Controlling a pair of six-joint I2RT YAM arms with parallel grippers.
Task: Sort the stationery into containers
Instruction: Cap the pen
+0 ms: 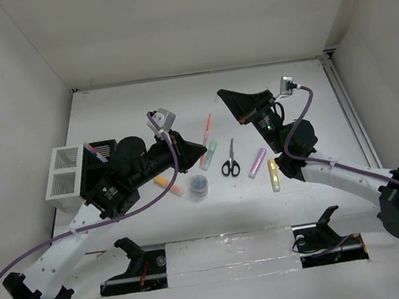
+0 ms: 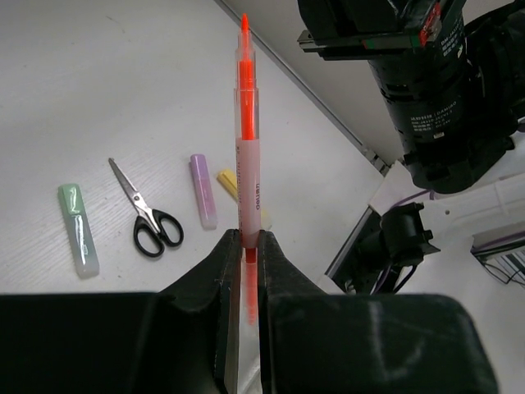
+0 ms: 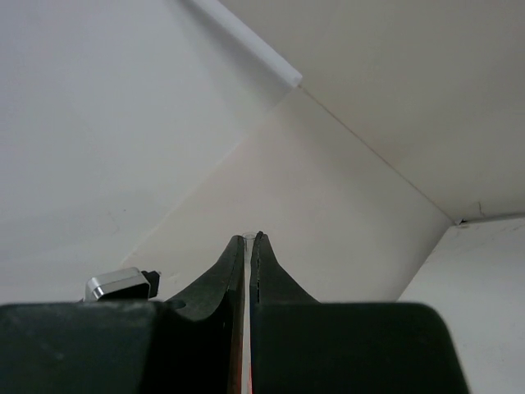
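Where the left gripper (image 2: 248, 240) clamps the orange pen (image 2: 248, 148) above mid-table, the pen's long axis runs crosswise to the fingers, tip toward the back of the table, and its rear end sticks out past the fingers on the other side. On the table beyond lie one green highlighter (image 2: 79, 228), one pair of scissors (image 2: 146, 220), one pink highlighter (image 2: 203, 190) and one yellow highlighter (image 2: 227, 182), the last partly hidden by the pen. The right gripper (image 3: 248, 240) is closed, with something thin pinched between its fingertips.
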